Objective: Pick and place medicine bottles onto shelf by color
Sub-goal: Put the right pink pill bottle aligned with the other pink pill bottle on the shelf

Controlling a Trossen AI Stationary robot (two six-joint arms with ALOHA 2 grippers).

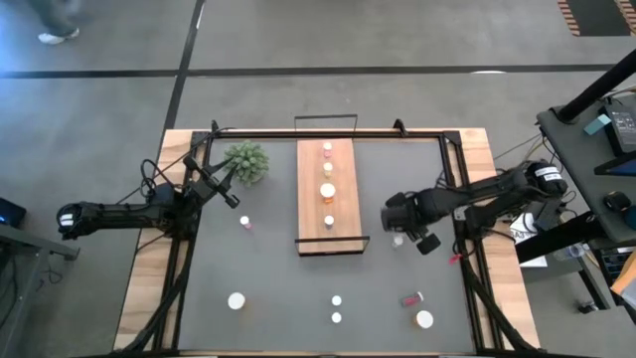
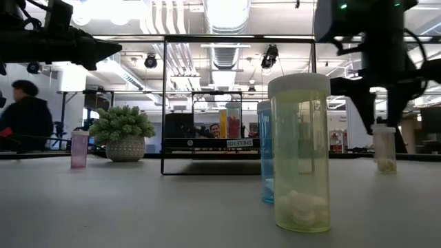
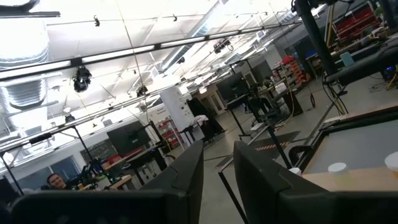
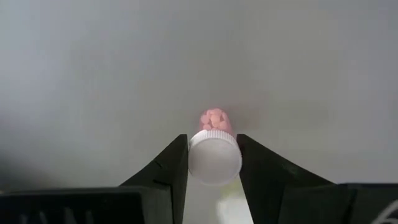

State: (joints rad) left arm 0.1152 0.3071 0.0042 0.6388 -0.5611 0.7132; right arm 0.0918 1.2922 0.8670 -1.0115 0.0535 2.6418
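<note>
On my right arm, the right gripper (image 4: pixel 213 163) has its jaws pinching a small bottle (image 4: pixel 214 155) by its white cap, one finger pressed on each side, with pink pills showing through the body below the cap. From overhead that gripper (image 1: pixel 400 235) sits at about three o'clock of the surface (image 1: pixel 268 288), just beside the shelf (image 1: pixel 327 197) on its right, near the shelf's near end. The shelf lies lengthwise at the centre toward twelve o'clock, and I count four white-capped bottles (image 1: pixel 327 189) standing in a row along it. My left gripper (image 1: pixel 235 198) waits at about ten o'clock, beside the green plant (image 1: pixel 246 161), raised off the surface, its jaws slightly open on nothing. Other bottles stand loose: a pink one (image 1: pixel 244 223) toward nine o'clock, a large cap (image 1: pixel 237 299) at seven o'clock, two small ones (image 1: pixel 337 308) at six, and a red one lying down (image 1: pixel 411 297) with a large cap (image 1: pixel 424 319) at five o'clock.
</note>
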